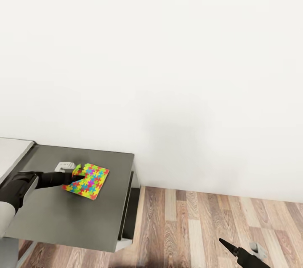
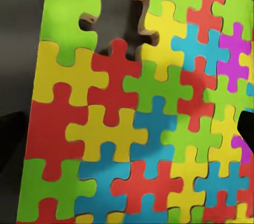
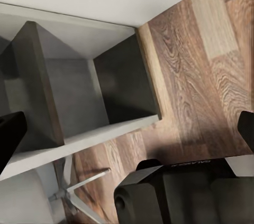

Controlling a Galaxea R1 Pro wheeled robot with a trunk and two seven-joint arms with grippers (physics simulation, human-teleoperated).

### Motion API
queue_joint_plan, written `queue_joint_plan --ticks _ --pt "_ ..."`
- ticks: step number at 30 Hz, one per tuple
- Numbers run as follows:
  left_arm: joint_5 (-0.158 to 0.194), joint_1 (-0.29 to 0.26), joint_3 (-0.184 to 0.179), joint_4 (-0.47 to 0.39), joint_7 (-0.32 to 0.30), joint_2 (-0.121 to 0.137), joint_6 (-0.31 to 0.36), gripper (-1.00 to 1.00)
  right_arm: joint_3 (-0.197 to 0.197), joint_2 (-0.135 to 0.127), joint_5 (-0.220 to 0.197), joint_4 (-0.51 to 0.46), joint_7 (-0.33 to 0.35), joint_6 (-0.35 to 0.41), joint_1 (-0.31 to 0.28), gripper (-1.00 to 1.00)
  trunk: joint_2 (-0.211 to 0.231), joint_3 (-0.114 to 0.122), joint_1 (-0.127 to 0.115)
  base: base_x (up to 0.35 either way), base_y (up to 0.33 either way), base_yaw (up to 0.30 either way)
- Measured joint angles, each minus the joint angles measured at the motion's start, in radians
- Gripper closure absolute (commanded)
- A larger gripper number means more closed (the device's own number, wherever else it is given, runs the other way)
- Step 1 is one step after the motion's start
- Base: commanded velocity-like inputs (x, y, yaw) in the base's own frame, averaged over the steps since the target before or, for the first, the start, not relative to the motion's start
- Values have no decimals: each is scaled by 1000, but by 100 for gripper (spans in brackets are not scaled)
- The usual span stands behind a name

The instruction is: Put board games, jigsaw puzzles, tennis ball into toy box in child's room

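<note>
A bright multicoloured jigsaw puzzle [image 1: 87, 181] lies flat on the dark grey table [image 1: 75, 217], toward its back. My left gripper [image 1: 78, 175] reaches over the puzzle's left edge. In the left wrist view the puzzle [image 2: 132, 129] is very close, and the left gripper [image 2: 127, 129] is open, with a black fingertip at each side of it. My right gripper [image 1: 230, 246] hangs low over the floor to the right of the table. In its wrist view the right gripper [image 3: 127, 131] is open and holds nothing. The toy box, board games and tennis ball are out of view.
A small pale grey object [image 1: 64, 166] lies on the table just behind my left gripper. A light surface [image 1: 12, 152] adjoins the table's left end. The table's open dark compartment [image 3: 79, 97], the wooden floor [image 1: 202, 226] and white chair legs [image 3: 79, 187] are below. A white wall [image 1: 168, 70] stands behind.
</note>
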Motion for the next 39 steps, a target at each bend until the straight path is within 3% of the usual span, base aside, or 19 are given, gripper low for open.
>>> queue_joint_plan --ticks 39 --pt "1 0 6 -4 1 -2 7 -100 0 0 0 0 1 -1 0 -100 0 0 0 9 -129 0"
